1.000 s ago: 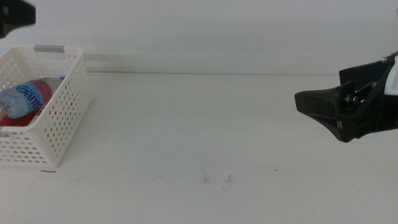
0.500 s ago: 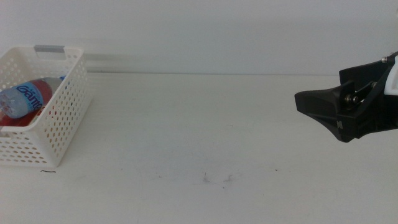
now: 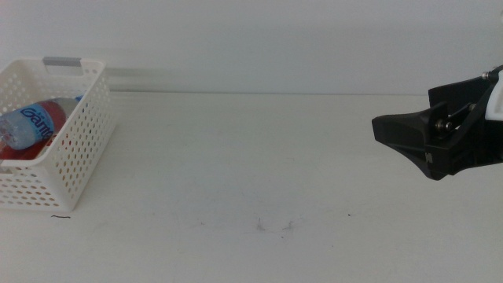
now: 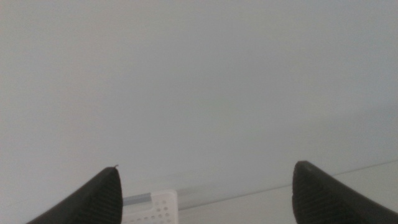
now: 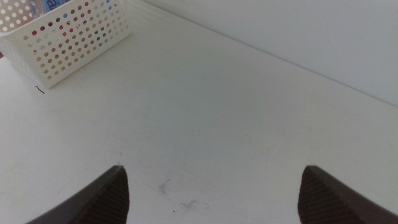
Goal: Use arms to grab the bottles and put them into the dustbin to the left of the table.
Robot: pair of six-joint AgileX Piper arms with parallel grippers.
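The white perforated dustbin [image 3: 78, 149] stands at the table's left end. Inside it lie a clear water bottle [image 3: 27, 122] with a blue label and a red can [image 3: 56, 112], partly hidden behind the bottle. My right gripper [image 3: 385, 128] hovers above the table's right side, pointing left, far from the dustbin. In the right wrist view that gripper [image 5: 212, 169] is open and empty, and the dustbin [image 5: 68, 43] lies far ahead. In its own wrist view my left gripper [image 4: 206, 168] is open and empty, facing the wall above a corner of the dustbin [image 4: 155, 204]. The left arm is outside the middle view.
The white table [image 3: 251, 157] carries faint dark scuff marks [image 3: 275, 226] near its front middle. A pale wall runs along the table's far edge.
A dark part of the left arm at the upper left corner of the middle view has gone out of view. The right gripper and the dustbin have not moved.
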